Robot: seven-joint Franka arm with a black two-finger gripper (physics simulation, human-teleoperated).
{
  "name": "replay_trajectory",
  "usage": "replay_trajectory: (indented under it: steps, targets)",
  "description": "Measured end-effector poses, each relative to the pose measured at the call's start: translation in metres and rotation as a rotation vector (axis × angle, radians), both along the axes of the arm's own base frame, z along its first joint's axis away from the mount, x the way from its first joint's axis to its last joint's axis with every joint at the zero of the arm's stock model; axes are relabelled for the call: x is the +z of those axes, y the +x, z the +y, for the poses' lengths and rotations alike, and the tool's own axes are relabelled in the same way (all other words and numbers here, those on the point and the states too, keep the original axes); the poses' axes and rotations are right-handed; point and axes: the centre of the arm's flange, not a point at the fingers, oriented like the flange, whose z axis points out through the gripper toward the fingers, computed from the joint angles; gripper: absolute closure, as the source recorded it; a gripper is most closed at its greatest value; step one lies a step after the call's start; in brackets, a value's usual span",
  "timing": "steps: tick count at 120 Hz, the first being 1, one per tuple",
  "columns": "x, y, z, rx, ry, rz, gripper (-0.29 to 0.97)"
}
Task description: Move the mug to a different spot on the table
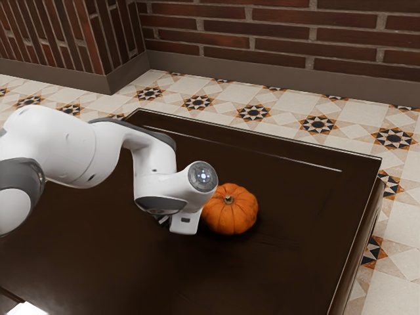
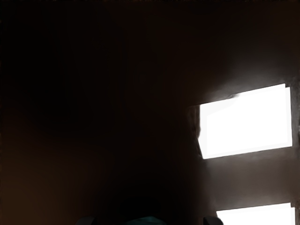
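- The arm [image 1: 72, 154] comes in from the exterior view's left, bent down so that its hand sits low over the dark brown table [image 1: 295, 197].
- The gripper [image 1: 176, 223] is tucked under the wrist, close to the tabletop. From this side I cannot tell whether it is wide, narrow or holding anything.
- I cannot tell where the mug lies. In the wrist view a blurred teal shape [image 2: 145, 220] sits at the lower edge, right under the hand, and whether that is the mug cannot be made out.
- An orange pumpkin [image 1: 230, 210] stands upright on the table just beside the hand, on the side toward the exterior view's right. Whether the two touch is unclear.
- Past the pumpkin, toward the exterior view's right, a broad stretch of bare tabletop runs to the table's far corner and its right edge [image 1: 367, 216], well apart from the hand.
- Bare tabletop also lies in front of the hand toward the view's lower edge, and behind it up to the back edge.
- In the wrist view two bright rectangular reflections [image 2: 246, 121] lie on the dark surface to one side of the teal shape.
- Patterned floor tiles [image 1: 295, 108] surround the table, with a brick wall [image 1: 275, 33] behind them.
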Motion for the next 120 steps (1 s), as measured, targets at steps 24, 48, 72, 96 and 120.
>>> replay_trajectory:
  steps: [24,48,72,96,120]
  targets:
    - [0.001,0.0,-0.001,-0.002,-0.004,-0.001,0.17]
    - [0.027,-0.011,-0.003,0.013,-0.028,-0.017,0.07]
    - [0.164,-0.023,-0.024,0.083,-0.128,-0.152,0.03]
    - [0.349,0.007,-0.019,0.564,-0.646,-0.289,0.01]
    - [0.36,0.039,0.135,1.205,-0.749,-0.293,0.0]
